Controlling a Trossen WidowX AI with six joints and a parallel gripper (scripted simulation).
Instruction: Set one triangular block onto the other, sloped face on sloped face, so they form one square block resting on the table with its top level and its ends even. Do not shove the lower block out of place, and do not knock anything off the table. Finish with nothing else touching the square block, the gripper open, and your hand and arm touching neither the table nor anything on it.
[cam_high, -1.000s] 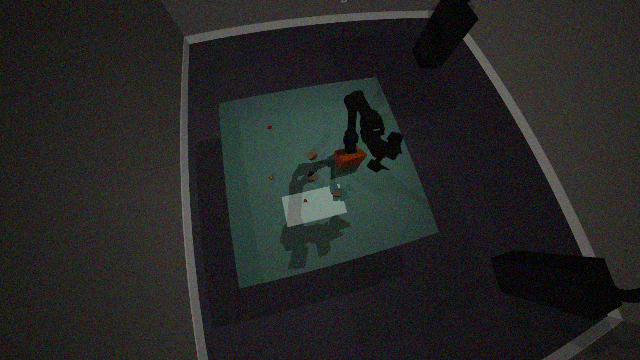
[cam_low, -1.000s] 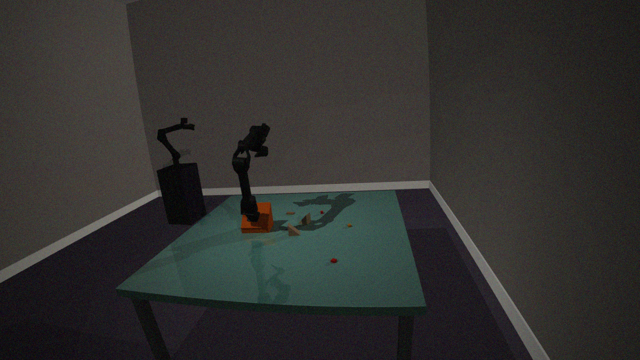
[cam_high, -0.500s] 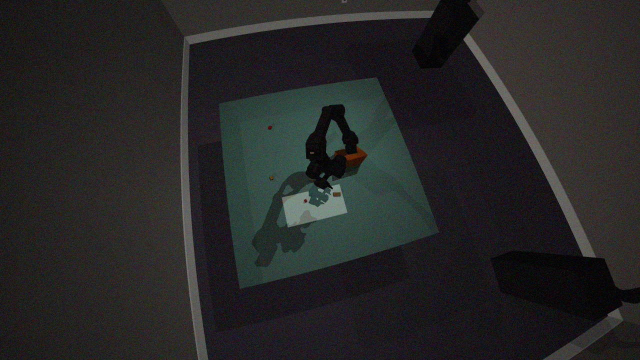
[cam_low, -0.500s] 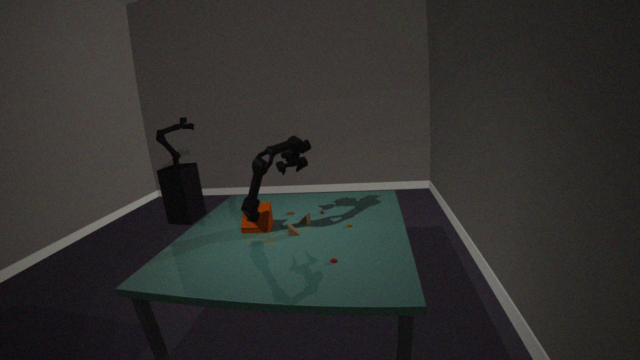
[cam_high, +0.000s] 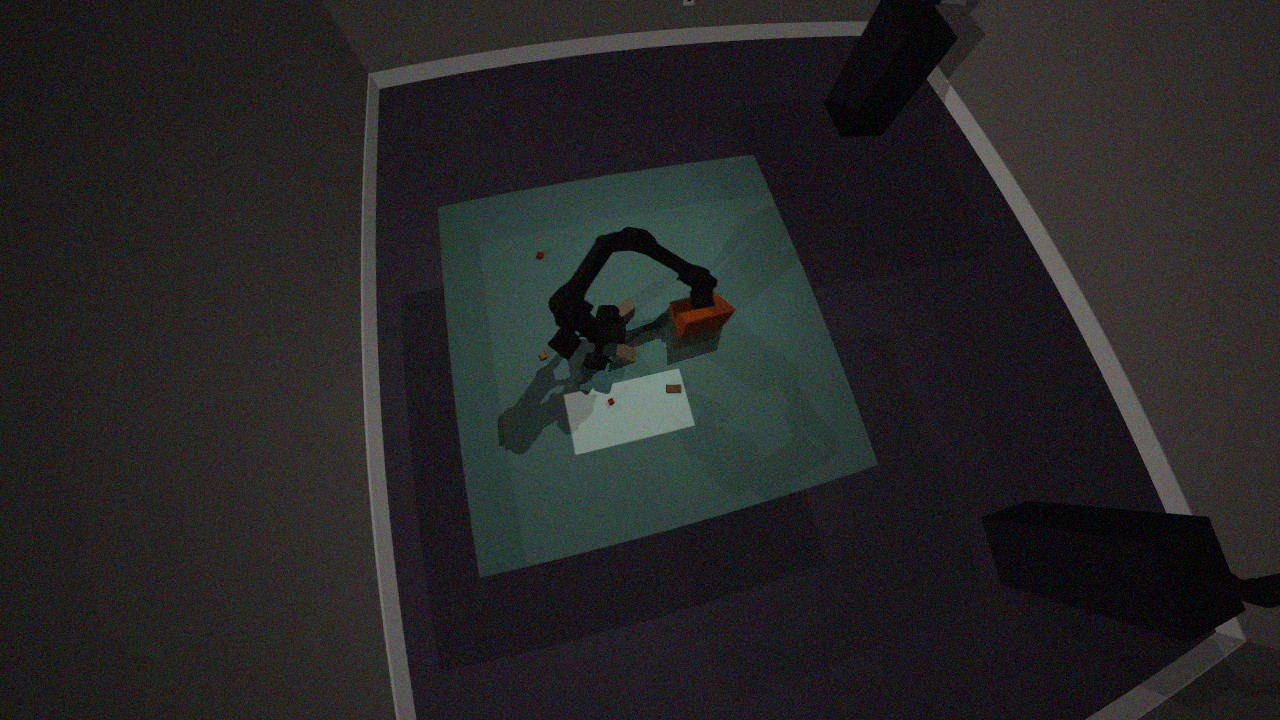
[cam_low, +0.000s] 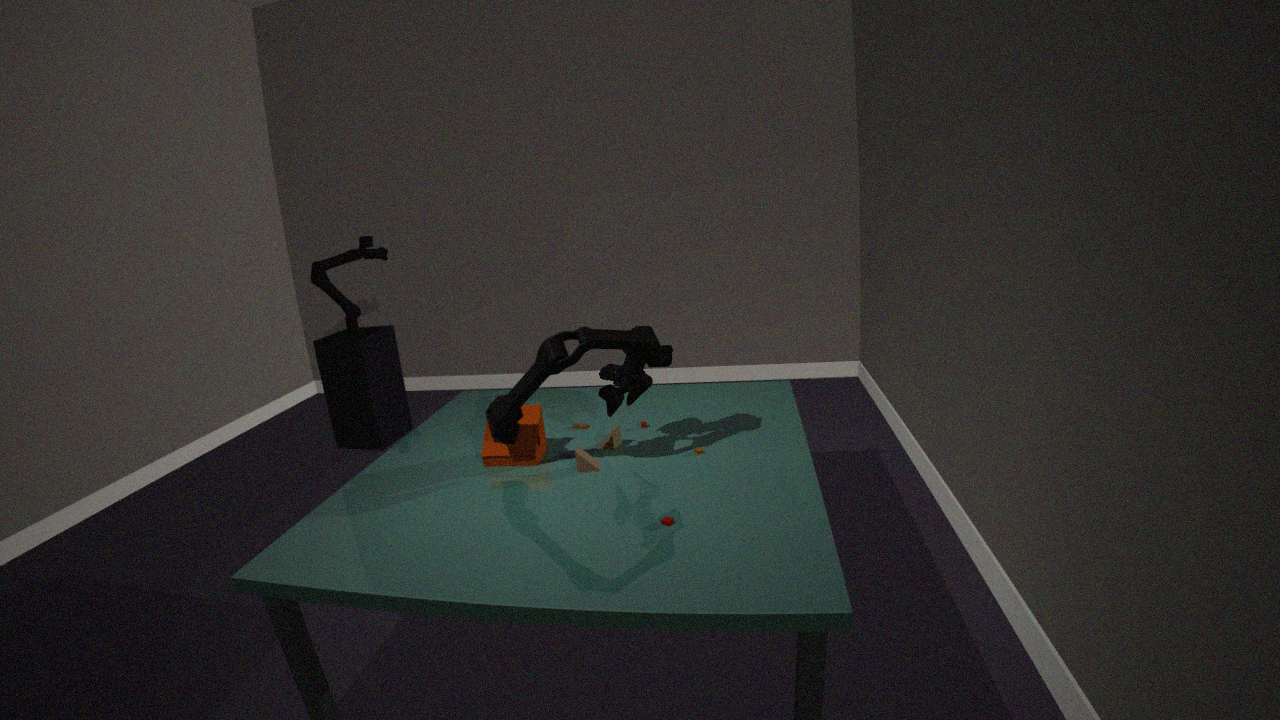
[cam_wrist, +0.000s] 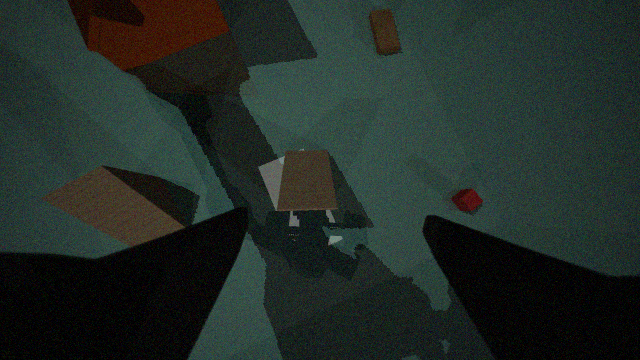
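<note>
Two wooden triangular blocks stand apart on the teal table (cam_high: 751, 429) (cam_low: 716, 564). The first block (cam_high: 625, 352) (cam_low: 612, 438) (cam_wrist: 307, 180) is the farther one in the exterior view and sits near the middle of the wrist view. The second block (cam_high: 627, 307) (cam_low: 586, 461) (cam_wrist: 117, 205) lies at the left in the wrist view, turned at an angle to the first, its lower corner partly hidden by a finger. My gripper (cam_low: 624, 402) (cam_wrist: 337, 219) is open and empty, above the table. The first block shows through the gap between its fingers; neither block is held.
An orange box-like base (cam_high: 707, 319) (cam_low: 528, 447) (cam_wrist: 170, 30) stands at the arm's foot. A flat brown block (cam_high: 673, 388) (cam_low: 580, 426) (cam_wrist: 385, 32) and a red piece (cam_high: 611, 402) (cam_low: 643, 424) (cam_wrist: 467, 200) lie nearby. Another red piece (cam_high: 539, 255) (cam_low: 667, 521) and a yellow-orange piece (cam_high: 542, 356) (cam_low: 699, 450) lie farther out.
</note>
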